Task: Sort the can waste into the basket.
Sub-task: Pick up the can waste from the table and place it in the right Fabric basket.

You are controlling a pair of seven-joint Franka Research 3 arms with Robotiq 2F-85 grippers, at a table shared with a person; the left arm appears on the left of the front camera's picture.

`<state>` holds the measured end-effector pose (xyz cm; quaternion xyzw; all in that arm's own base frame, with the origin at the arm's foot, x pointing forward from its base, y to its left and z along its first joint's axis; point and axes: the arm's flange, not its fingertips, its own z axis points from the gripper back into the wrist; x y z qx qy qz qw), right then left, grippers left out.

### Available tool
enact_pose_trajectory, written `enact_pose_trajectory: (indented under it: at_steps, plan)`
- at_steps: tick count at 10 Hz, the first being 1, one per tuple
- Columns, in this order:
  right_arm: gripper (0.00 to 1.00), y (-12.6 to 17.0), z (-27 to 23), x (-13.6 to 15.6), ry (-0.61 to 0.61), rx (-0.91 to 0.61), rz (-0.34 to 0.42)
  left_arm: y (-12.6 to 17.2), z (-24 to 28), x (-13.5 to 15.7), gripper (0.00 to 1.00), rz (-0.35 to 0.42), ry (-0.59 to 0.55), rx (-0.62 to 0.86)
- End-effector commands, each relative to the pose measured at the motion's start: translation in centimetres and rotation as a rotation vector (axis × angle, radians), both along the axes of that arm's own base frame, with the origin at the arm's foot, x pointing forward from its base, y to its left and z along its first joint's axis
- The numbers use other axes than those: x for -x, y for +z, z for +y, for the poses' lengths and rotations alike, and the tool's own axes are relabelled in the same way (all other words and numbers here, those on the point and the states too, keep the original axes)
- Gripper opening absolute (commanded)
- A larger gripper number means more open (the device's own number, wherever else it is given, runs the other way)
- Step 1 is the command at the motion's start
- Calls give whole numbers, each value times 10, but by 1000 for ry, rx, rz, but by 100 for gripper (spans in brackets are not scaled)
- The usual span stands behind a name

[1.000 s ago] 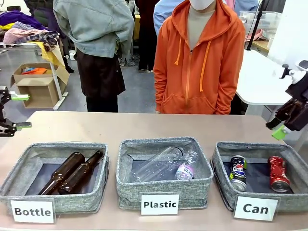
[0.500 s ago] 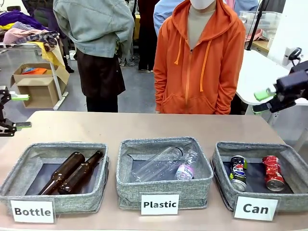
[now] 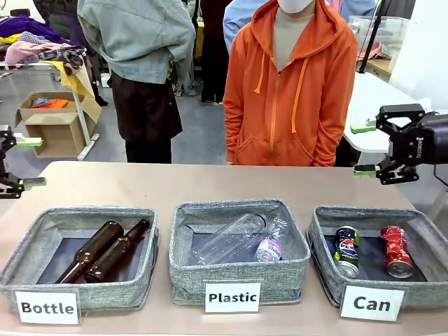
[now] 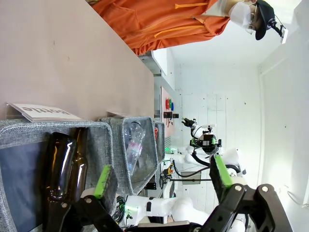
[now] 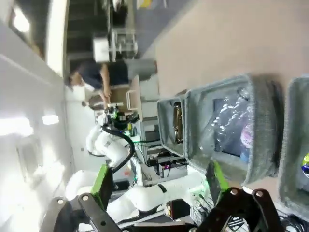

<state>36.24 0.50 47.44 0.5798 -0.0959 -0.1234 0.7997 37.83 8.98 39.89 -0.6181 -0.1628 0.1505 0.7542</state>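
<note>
Two cans (image 3: 371,250) lie in the Can basket (image 3: 322,241), below the right gripper (image 3: 364,149), its fingers apart.

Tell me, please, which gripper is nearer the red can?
Right. The right gripper hangs open well above and behind the red can; the left gripper is across the table, beyond the Bottle basket.

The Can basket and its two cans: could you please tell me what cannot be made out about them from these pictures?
- Front view: the basket's right side is cut off by the picture edge.
- Front view: the red can's print is too small to read.
- Right wrist view: motion blur and the right picture edge leave just a sliver of the basket.
</note>
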Motion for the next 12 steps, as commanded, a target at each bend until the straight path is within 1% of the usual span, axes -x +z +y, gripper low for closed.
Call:
enact_pose_trajectory:
  at_steps: [1,12]
  plan:
    - [100,20,-5,3,85,-24,-107,1,2,1,100,-16,-6,10]
    - [100,20,-5,3,85,-24,-107,1,2,1,100,-16,-6,10]
